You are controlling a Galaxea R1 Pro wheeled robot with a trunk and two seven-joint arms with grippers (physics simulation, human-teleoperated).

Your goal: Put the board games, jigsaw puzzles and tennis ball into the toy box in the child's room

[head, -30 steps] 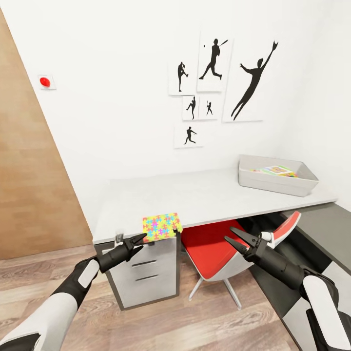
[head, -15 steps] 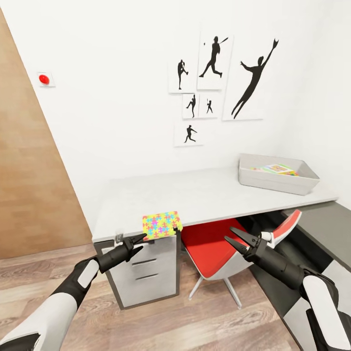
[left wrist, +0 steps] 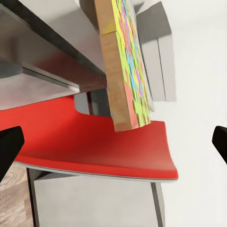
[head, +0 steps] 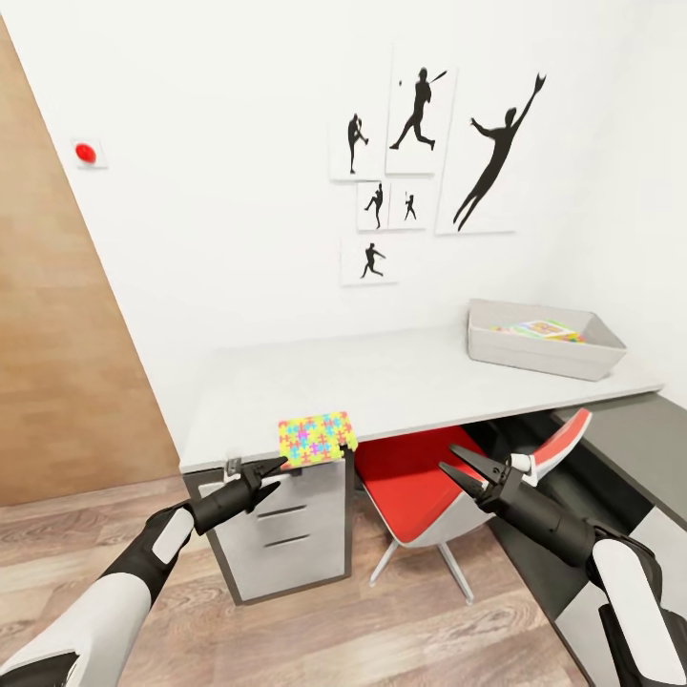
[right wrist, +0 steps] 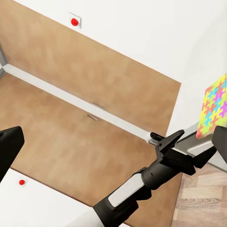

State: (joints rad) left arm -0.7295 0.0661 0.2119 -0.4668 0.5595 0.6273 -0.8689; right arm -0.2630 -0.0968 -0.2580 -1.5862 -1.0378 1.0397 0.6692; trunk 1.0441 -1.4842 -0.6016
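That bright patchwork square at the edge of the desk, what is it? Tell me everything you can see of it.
It is a jigsaw puzzle: a flat slab whose top is a patchwork of yellow, pink, blue and green interlocking pieces. The left wrist view shows its edge, plain brown like wood or card. It lies flat at the front edge of the desk, above the drawer unit, jutting slightly over. The left gripper is just short of it, open, not touching.
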